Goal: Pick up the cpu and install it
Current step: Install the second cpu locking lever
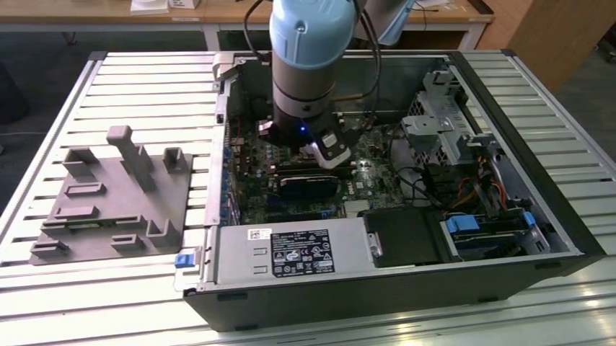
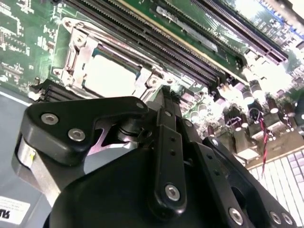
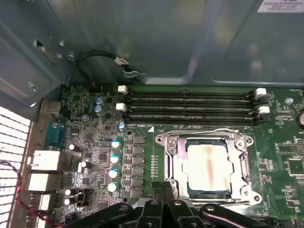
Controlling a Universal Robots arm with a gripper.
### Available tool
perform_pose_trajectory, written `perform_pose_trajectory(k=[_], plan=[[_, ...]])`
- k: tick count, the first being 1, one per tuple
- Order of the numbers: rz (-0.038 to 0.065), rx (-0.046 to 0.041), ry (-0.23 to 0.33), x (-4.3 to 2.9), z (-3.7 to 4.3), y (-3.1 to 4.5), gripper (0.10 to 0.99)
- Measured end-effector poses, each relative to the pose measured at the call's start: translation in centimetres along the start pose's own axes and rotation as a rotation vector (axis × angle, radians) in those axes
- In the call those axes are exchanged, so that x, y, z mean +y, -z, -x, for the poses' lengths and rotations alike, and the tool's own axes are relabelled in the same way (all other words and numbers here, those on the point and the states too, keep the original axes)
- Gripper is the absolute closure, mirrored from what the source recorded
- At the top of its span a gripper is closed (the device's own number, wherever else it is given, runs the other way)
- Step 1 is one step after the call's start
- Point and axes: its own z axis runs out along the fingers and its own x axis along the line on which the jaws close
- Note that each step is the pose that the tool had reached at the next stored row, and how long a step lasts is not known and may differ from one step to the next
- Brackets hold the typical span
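Four memory slots (image 3: 190, 105) beside the seated cpu (image 3: 209, 170); hand (image 3: 164, 186) pinched together, empty, just above.

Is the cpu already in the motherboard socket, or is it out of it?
In. In both wrist views the cpu lies flat inside the socket's metal frame, and the gripper is at the frame's edge.

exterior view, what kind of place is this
Probably a lab or workshop bench: an opened computer case lies on a slatted metal table, a grey fixture block sits beside it, wooden desks behind.
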Motion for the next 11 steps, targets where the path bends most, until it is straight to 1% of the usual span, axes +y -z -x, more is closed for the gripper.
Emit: perform_pose_trajectory(k=[7, 11], plan=[[0.0, -0.0006, 0.0, 0.32, 0.0, 0.91, 0.98], [0.0, -0.0023, 0.001, 0.43, 0.0, 1.24, 0.98]])
